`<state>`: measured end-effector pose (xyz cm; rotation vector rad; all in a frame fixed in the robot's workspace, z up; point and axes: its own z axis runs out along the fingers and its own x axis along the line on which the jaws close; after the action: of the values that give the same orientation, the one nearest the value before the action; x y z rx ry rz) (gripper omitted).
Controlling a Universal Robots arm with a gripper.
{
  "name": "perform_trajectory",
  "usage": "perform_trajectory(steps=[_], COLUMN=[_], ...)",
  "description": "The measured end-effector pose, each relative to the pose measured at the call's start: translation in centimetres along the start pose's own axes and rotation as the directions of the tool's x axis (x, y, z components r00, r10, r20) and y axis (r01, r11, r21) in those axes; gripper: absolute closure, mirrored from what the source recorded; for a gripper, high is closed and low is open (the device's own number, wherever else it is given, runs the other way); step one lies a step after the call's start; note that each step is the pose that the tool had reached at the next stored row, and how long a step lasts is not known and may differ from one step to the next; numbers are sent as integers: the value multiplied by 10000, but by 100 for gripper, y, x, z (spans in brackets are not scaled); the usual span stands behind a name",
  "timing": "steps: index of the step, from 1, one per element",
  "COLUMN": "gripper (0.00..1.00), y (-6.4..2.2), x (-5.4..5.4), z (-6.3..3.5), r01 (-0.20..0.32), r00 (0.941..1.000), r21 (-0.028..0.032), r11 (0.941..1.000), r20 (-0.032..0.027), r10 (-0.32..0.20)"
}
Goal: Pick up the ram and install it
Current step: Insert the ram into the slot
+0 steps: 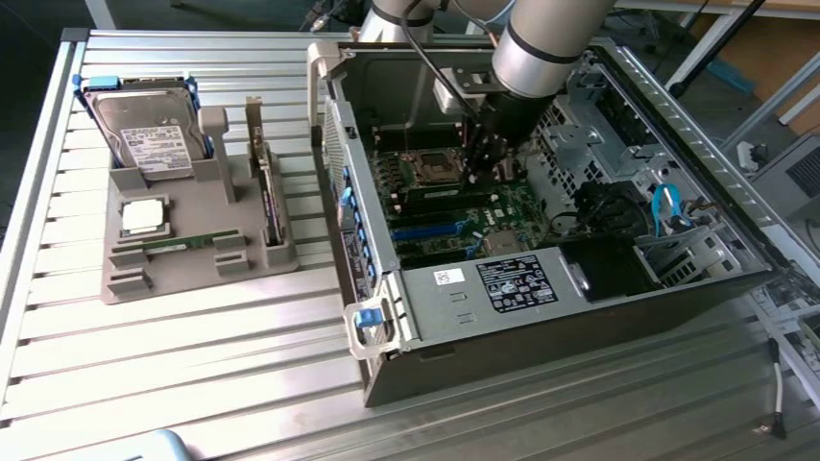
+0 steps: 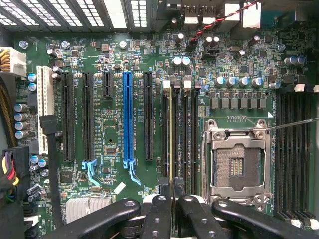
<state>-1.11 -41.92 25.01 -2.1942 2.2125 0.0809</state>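
Over the motherboard [image 2: 104, 50], the pincer [image 2: 172, 191] grips the ram [image 2: 171, 134] edge-on along the memory slots [image 2: 185, 124]; any tilt could jam it

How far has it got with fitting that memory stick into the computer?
Done: the memory stick is off the gray tray, where a second stick lies. In hand: the end effector is shut on the memory stick, held edge-on at the long black slots beside the processor socket. Left: it is not yet let go, and I cannot tell whether it is pressed home.
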Motion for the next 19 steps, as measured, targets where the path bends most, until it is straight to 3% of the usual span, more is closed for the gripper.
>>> perform_trajectory(steps=[8,13,19], gripper=[88,88,88], y=[-12,-42,-42], x=[0,0,0], z=[0,-1,1], r01=[-2,-7,-8], r00=[10000,10000,10000], r21=[-34,-126,-130], r11=[10000,9999,9999], r20=[-2,-15,-15], r10=[2,6,8])
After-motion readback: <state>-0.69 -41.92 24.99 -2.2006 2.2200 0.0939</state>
